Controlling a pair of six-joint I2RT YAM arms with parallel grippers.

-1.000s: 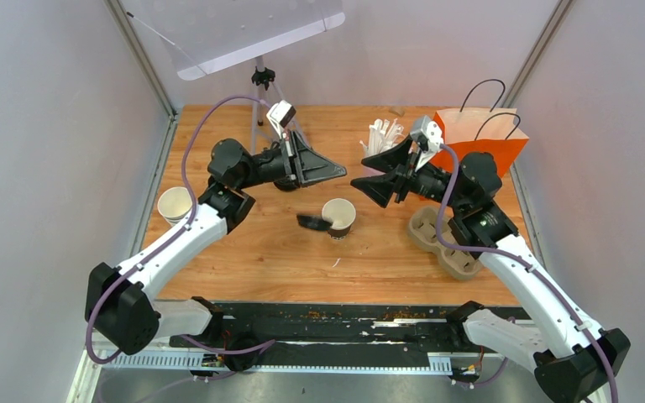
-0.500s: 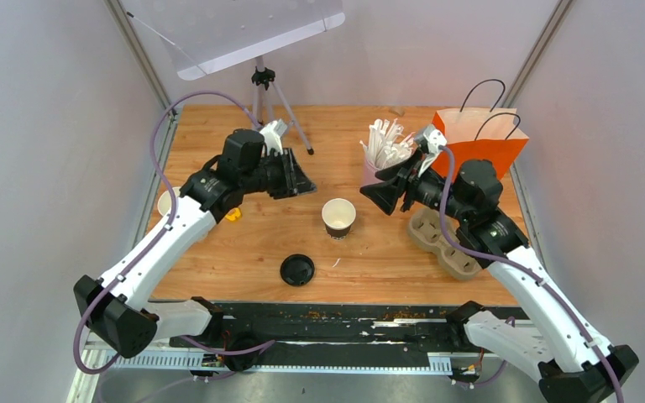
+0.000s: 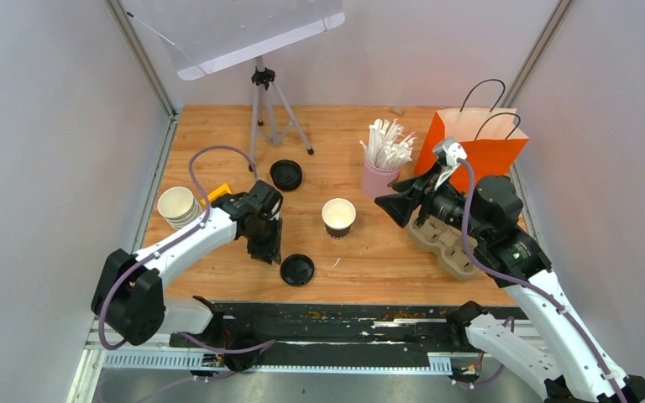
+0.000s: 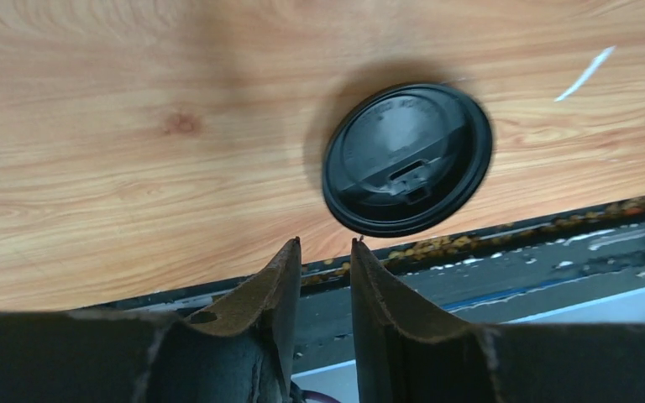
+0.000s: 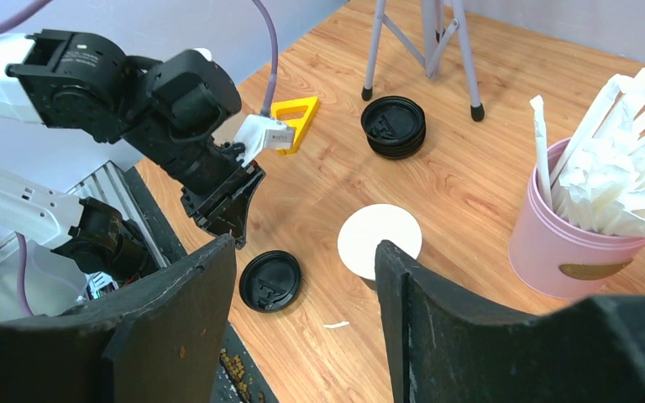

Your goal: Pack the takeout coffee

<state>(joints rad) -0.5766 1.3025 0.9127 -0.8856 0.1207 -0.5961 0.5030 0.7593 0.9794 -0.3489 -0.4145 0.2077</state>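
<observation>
Starting at the near edge of the desk (image 3: 243, 290): one loose black lid (image 3: 297, 269), flat on the wood, top side up, close to the dark rail (image 3: 344, 323). Just left of it, the left claw (image 3: 267, 252), tips pointing down toward the near edge. Fingers stand a narrow gap apart with nothing between them, clear of the lid.

Further in, about mid-desk, the open takeout cup (image 3: 338, 217): upright, white inside, dark band round the base, no lid on it, set apart from the loose black lid. To its right, the right claw (image 3: 395, 206), aimed at the cup from the side, spread wide and holding nothing. Seen from that wrist, frames the cup's white mouth between two black fingers without touching it.

Under that arm, the brown pulp tray (image 3: 447, 245), flat on the wood. Over at the left edge, a nested stack of white cups (image 3: 176, 206), with a small yellow triangle (image 3: 219, 192) just beside it.

Beyond the open cup, a short stack of black lids (image 3: 286, 174) and, to the right, the pink cup (image 3: 380, 178) crammed with white straws (image 3: 389, 141). Farthest back, the orange paper bag (image 3: 474, 143) — upright at the right corner, black handles up — and the tripod (image 3: 262, 101), legs planted on the far left of the desk.
</observation>
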